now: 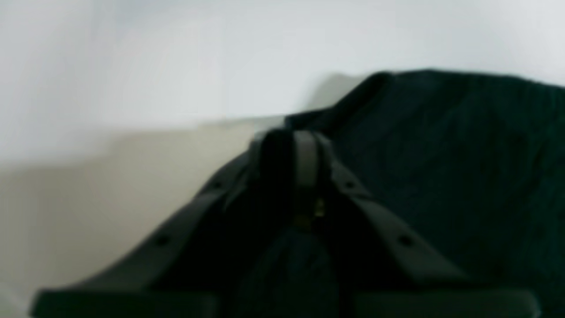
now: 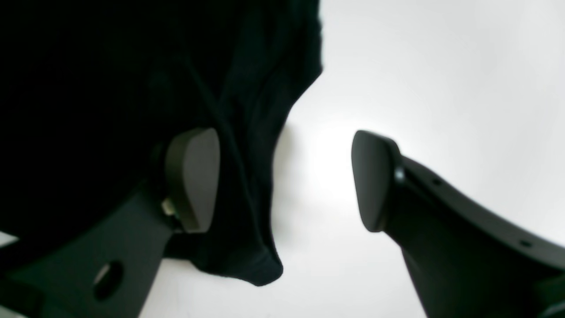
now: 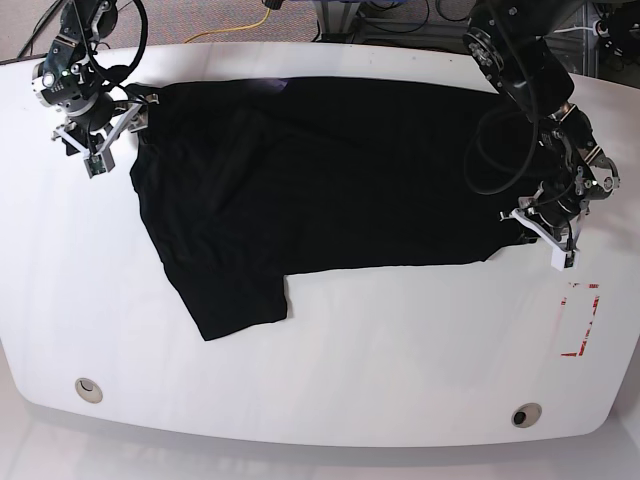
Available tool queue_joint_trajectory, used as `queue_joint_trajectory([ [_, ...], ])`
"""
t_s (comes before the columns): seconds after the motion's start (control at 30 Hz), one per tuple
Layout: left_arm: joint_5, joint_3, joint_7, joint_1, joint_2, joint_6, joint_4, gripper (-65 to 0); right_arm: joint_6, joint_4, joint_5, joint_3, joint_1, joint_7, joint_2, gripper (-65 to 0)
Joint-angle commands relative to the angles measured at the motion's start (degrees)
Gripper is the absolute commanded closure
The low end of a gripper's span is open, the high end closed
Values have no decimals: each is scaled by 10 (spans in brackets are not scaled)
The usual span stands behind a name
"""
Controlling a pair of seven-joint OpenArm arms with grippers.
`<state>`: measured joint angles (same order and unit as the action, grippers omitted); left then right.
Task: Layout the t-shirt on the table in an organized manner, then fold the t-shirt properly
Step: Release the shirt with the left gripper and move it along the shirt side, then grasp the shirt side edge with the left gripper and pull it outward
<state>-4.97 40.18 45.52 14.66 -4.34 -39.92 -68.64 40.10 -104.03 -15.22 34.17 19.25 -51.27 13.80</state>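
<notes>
**Shirt spread but still crooked, no fold made yet**

White table fills the base view, and nearest the camera, along the bottom edge, sit two small round holes, with a red outline mark at lower right. Nothing lies on that front strip!

Moving up to mid-frame, the t-shirt lies mostly flat, black and single-layered, stretching from upper left to right. One flap droops toward lower left, and the edges run slanted, so I'd call the layout only partly squared.

At the right edge, the left gripper sits right at the shirt's border. Its wrist view is blurry, but the jaws look pressed together at the cloth's edge; whether fabric is truly pinched I cannot tell.

Farther back, upper left, the right gripper hovers at the shirt's corner, jaws spread wide, one pad over cloth, the other over bare table, gripping nothing.

My read: straightening remains, and all the folding is ahead.
</notes>
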Motion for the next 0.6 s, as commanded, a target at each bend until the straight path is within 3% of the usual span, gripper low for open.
queue_joint_trajectory([
  [0.0, -10, -1, -10, 12, -6, -1, -12, -1, -1, -6, -6, 4, -1, 10, 8, -445],
  [0.57, -9, -21, -6, 23, -8, -1, -137, -3, -1, -5, -6, 4, 0, 10, 7, -445],
])
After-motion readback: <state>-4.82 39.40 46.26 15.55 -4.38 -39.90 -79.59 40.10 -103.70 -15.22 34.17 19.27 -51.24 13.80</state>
